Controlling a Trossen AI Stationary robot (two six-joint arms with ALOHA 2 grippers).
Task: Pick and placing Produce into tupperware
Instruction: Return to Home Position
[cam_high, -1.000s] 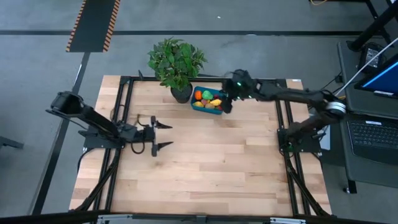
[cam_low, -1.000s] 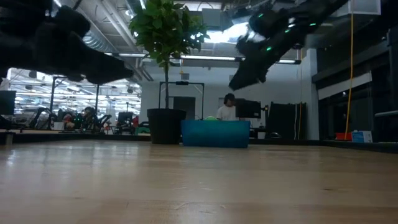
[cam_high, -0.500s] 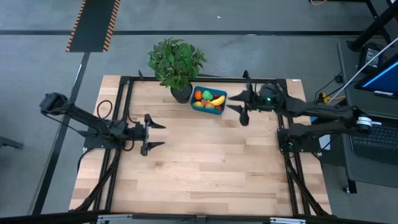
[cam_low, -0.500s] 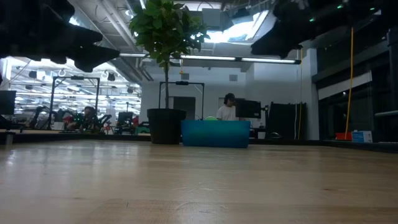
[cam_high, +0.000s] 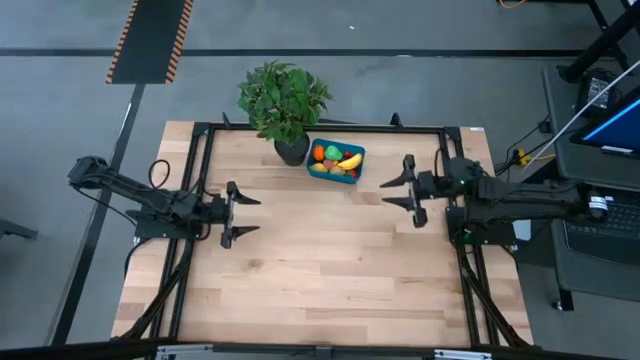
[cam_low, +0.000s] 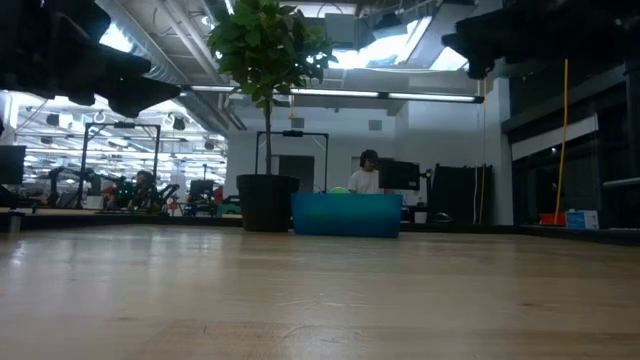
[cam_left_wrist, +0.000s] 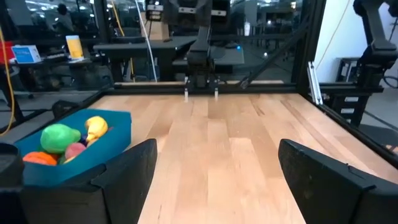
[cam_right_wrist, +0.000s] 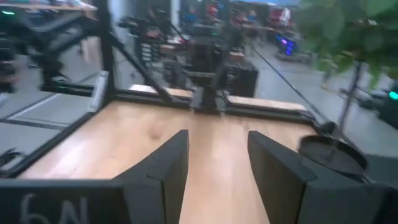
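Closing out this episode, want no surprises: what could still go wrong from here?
1. The tupperware is heaped; the banana lies by its rim and may spill if bumped.
2. The right gripper, open, hangs nearest it; a wide swing could clip it.
3. The left gripper, open, sits far off: low risk.

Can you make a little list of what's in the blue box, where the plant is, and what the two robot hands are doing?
tupperware: teal, on the table's far side
produce: yellow banana, green and orange pieces, all inside the tupperware
plant: in a dark pot right beside the tupperware
left gripper: open, empty, above the table's left side
right gripper: open, empty, above the right side, away from the tupperware
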